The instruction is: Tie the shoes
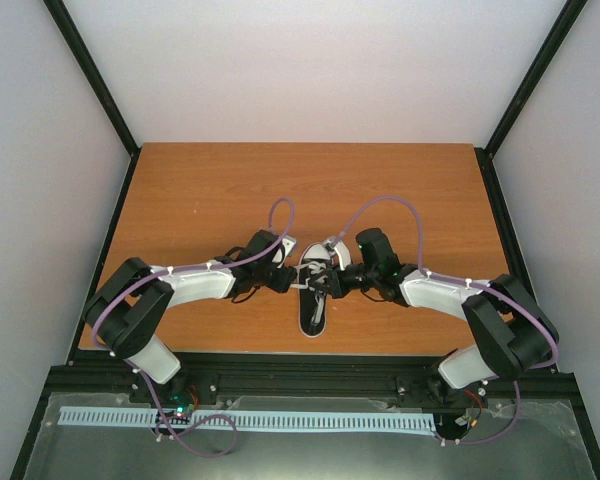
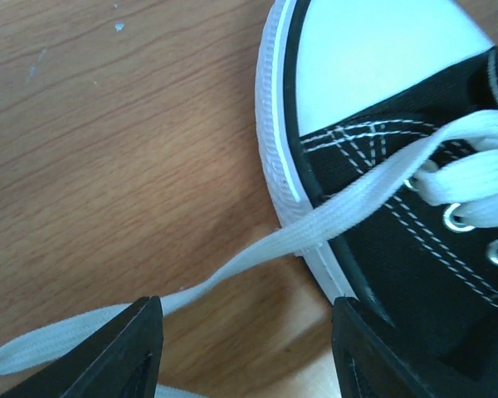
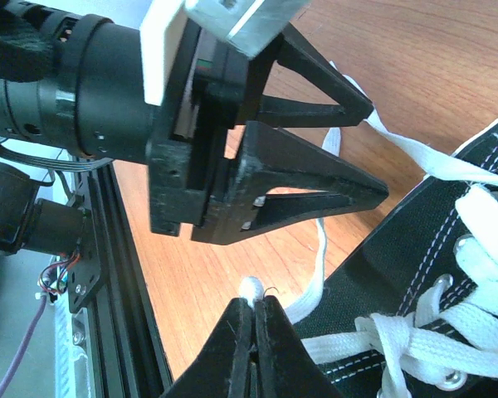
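The black sneaker (image 1: 314, 312) with white laces lies on the table between my two grippers. In the left wrist view its white toe cap (image 2: 373, 58) is at the top right. One white lace (image 2: 349, 199) runs from the eyelets down-left across the wood, past the left fingertip. My left gripper (image 2: 245, 311) is open and empty beside the shoe's side; it also shows open in the right wrist view (image 3: 375, 151). My right gripper (image 3: 255, 303) is shut on a bit of the other white lace (image 3: 319, 269), just beside the shoe (image 3: 415, 240).
The wooden table (image 1: 230, 190) has a black frame rail (image 3: 124, 249) along its near edge, by the bases of both arms. White walls enclose the table on three sides. Purple cables loop over both arms.
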Motion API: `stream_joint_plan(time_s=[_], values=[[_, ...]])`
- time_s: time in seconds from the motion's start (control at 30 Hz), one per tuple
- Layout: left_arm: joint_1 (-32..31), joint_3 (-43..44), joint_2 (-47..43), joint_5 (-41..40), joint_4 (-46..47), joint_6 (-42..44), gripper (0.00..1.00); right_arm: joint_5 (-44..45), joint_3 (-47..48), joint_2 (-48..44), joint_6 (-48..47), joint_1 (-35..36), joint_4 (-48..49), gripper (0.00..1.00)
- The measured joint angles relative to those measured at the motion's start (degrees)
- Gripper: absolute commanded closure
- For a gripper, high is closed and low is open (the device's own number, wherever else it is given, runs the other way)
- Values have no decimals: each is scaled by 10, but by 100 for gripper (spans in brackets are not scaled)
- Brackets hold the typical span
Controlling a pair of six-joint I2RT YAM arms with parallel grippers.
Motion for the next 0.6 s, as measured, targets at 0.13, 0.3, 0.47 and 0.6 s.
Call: stream_joint_plan(time_s=[0.13,0.3,0.47,0.6], values=[[0,14,25,-10,-5,15,41,-2,0,0,0,0,0,97],[0,18,39,-18,-4,34,41,-3,0,0,0,0,0,97],[0,24,48,-33,-2,45,41,-7,0,2,0,0,1,97],[-1,24,48,-40,10,53,42,-10,0,8,0,0,3,97]])
